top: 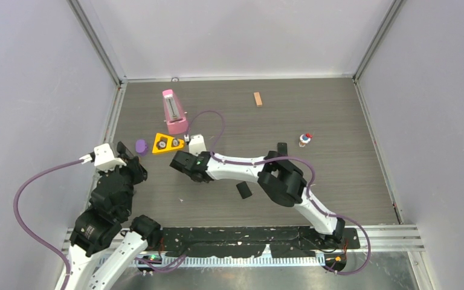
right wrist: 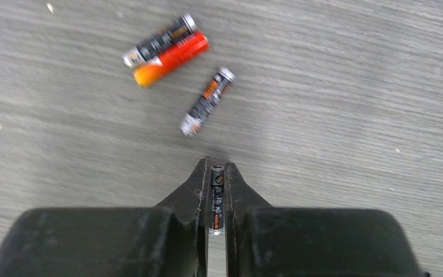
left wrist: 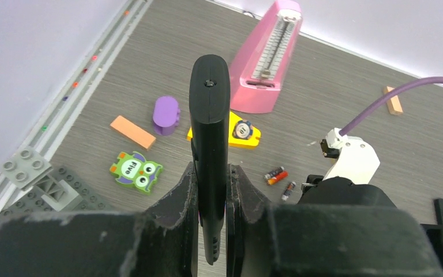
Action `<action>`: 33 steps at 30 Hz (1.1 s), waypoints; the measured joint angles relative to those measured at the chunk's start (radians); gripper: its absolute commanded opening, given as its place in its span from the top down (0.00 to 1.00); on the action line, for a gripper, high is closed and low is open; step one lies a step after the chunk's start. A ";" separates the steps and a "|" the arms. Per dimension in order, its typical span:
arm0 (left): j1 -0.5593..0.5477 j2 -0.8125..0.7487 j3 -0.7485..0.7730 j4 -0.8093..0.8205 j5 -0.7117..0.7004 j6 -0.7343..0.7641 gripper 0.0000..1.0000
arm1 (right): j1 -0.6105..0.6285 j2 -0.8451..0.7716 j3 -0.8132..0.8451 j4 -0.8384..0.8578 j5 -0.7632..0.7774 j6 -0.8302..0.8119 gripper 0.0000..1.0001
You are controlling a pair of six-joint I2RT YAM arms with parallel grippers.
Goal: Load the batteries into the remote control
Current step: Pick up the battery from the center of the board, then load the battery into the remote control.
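Gripped cell: thin dark cylindrical battery [right wrist: 217, 196], lengthwise between the two fingers, metal end pointing out toward the fingertips.
Right claw [right wrist: 212, 173]: closed on the thin dark cylindrical battery, both fingers pressed against its sides, low over the grey wood-grain worktop [right wrist: 352, 115].
Nearest loose cell: lone dark battery with orange print [right wrist: 207, 101], flat on the worktop just ahead of the right claw's tips, lying at a slant, touching nothing.
Loose pair: red-orange battery [right wrist: 173, 57] and dark battery with silver end [right wrist: 160, 39], side by side and touching, a little beyond the lone one.
Remote: long black plastic remote control [left wrist: 209, 133], a narrow bar with a rounded far end, jutting straight out past the fingertips.
Left claw [left wrist: 210, 173]: clamped on the long black plastic remote control, one finger on each long side, held above the worktop.
Beyond the remote: yellow triangular plate with round dial [left wrist: 239, 130], partly hidden behind the bar; tall pink metronome [left wrist: 271, 57] standing just behind it.
Left of the remote: purple rounded plastic piece [left wrist: 165, 114], flat orange rectangular block [left wrist: 132, 131], green owl tile marked "Five" [left wrist: 135, 171], grey building bricks [left wrist: 26, 167] at the worktop's edge.
Far side: small wooden block [top: 257, 98] near the back wall; small bottle-like figure with red top [top: 304, 139] well to the right, apart from everything else.
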 measured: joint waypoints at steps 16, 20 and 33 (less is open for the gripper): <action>0.000 0.042 -0.065 0.150 0.488 -0.014 1.00 | -0.011 -0.891 -0.704 0.438 -0.117 -0.287 0.95; 0.000 0.085 -0.088 0.265 0.700 -0.072 1.00 | -0.014 -1.020 -0.783 0.565 -0.195 -0.338 0.95; 0.000 0.184 -0.162 0.579 1.027 -0.310 1.00 | 0.026 -1.246 -0.983 0.822 -0.376 -0.391 0.95</action>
